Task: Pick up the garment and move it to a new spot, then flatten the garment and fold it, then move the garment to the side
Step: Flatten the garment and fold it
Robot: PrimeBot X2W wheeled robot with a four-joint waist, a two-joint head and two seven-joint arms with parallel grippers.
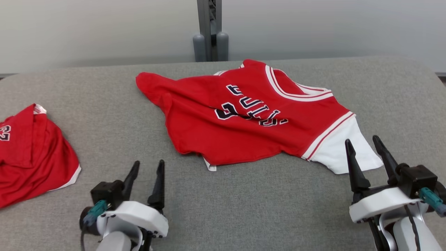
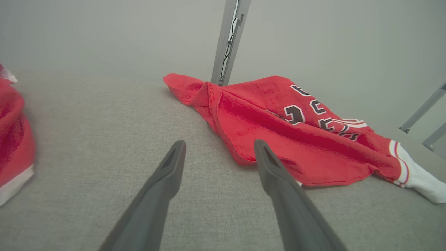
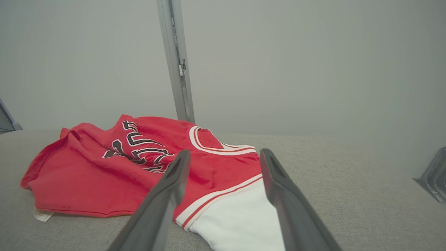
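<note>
Across the middle of the grey fabric-covered worktop (image 1: 104, 115) lies the rumpled red basketball jersey with white trim and dark lettering (image 1: 251, 118), its white sleeve at the near right. The left claw (image 1: 149, 162) is spread and empty at the near left. The right claw (image 1: 361, 139), also spread and empty, has its tips by that sleeve. A second red garment (image 1: 31, 153) lies at the left edge.

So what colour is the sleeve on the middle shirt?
The sleeve is white, joined to the red shirt by a striped band. Head view shows it best.
</note>
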